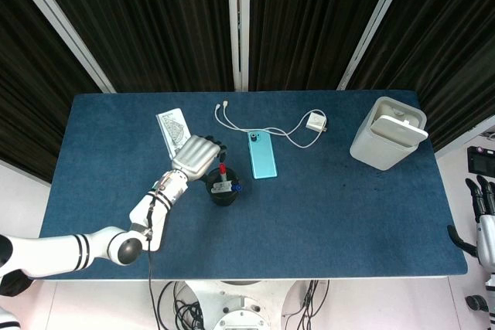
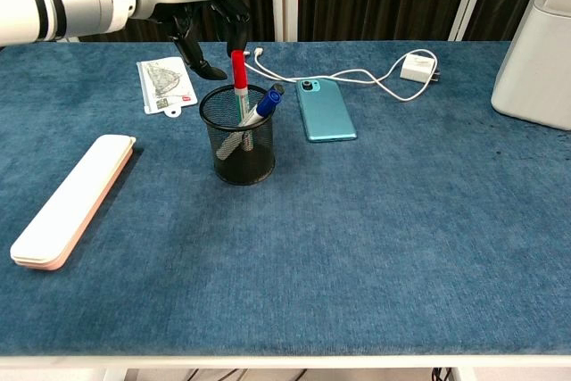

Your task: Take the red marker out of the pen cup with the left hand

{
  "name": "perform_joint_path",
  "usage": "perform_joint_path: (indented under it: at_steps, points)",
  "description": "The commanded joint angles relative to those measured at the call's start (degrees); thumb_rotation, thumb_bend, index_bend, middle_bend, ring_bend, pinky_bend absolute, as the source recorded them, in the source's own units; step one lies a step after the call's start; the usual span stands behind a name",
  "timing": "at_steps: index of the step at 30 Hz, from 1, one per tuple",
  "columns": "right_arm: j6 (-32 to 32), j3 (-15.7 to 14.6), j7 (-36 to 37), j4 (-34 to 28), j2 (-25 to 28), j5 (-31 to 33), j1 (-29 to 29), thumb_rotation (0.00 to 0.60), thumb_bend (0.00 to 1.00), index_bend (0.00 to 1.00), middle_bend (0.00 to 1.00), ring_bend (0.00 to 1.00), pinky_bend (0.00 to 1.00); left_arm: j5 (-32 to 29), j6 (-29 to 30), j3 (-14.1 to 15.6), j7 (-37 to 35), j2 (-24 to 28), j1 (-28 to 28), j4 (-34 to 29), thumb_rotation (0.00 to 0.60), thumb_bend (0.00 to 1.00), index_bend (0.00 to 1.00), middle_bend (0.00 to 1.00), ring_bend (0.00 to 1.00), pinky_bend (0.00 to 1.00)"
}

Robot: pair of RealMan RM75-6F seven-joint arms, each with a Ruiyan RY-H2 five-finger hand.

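Note:
A black mesh pen cup (image 2: 238, 144) (image 1: 223, 190) stands left of the table's middle. The red marker (image 2: 239, 72) (image 1: 222, 169) stands upright in it, with its red cap above the rim. A blue marker (image 2: 265, 103) leans beside it. My left hand (image 2: 207, 22) (image 1: 195, 156) hovers at the cup's far-left side. Its dark fingertips (image 2: 234, 22) hang just over the red cap and its thumb (image 2: 203, 65) points down to the cap's left. Nothing is held in it. My right hand (image 1: 483, 210) stays off the table's right edge, fingers straight and empty.
A teal phone (image 2: 325, 109) lies right of the cup. A white cable with charger (image 2: 416, 67) lies behind it. A white bin (image 1: 387, 132) stands at the far right, a printed card (image 2: 165, 83) at the far left and a white-pink case (image 2: 73, 200) near the front left.

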Motion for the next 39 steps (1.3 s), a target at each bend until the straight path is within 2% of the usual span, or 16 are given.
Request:
perform_joint_path:
  at_steps: [1,31,39]
  points:
    - [0.11,-0.03,0.04,-0.01,-0.03,-0.12,-0.04,0.6,0.2,0.0,0.0,0.0,0.0,-0.31,-0.14,0.24,0.29,0.16,-0.32,-0.26,0.6,0.26,0.48,0.4,0.32,0.48]
    - [-1.42,0.14,0.88,1.0,-0.36,0.96,0.39,0.6,0.21,0.0,0.0,0.0,0.0,-2.31,-0.58,0.95,-1.76,-0.25,-2.16,0.16,0.6,0.34,0.51,0.41,0.32,0.49]
    - [-1.48,0.08,0.85,1.06,-0.38,0.89,0.43,0.6,0.21,0.0,0.0,0.0,0.0,-2.52,-0.09,0.83,-2.2,-0.34,-2.38,-0.12,0.6,0.35,0.55,0.42,0.32,0.49]
